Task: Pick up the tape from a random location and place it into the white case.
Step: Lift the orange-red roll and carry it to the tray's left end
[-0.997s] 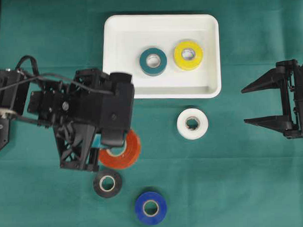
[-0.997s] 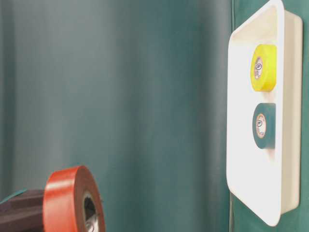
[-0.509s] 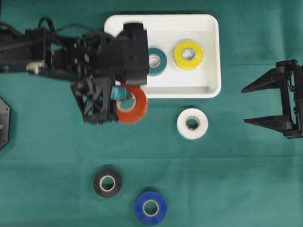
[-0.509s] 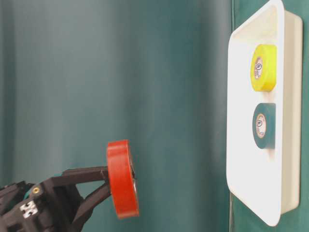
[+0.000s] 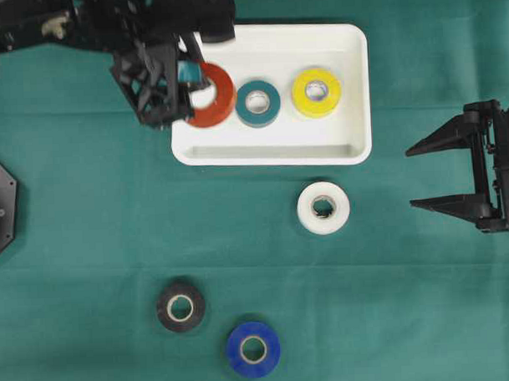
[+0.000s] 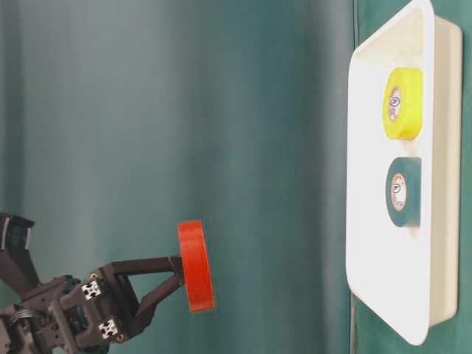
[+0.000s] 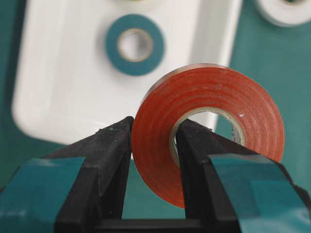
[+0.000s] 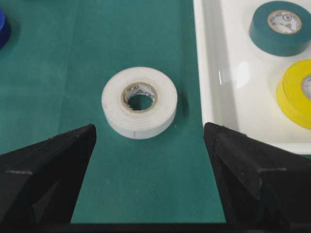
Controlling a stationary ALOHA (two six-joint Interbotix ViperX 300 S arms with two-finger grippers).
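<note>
While the red tape roll (image 5: 211,95) hangs above the left end of the white case (image 5: 351,93) at the upper middle of the overhead view, the left gripper (image 5: 186,86) pinches its wall, one finger through the core. Inside the case lie a teal roll (image 5: 258,103) and a yellow roll (image 5: 316,91). At the right edge the right gripper (image 5: 442,175) rests spread wide, with a white roll (image 5: 324,207) below the case and black (image 5: 181,306) and blue (image 5: 253,348) rolls at lower left.

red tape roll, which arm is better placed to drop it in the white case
Left. The left gripper is shut on the red tape roll, held above the left end of the white case. The right gripper stands open and empty at the right edge, facing the white roll.
</note>
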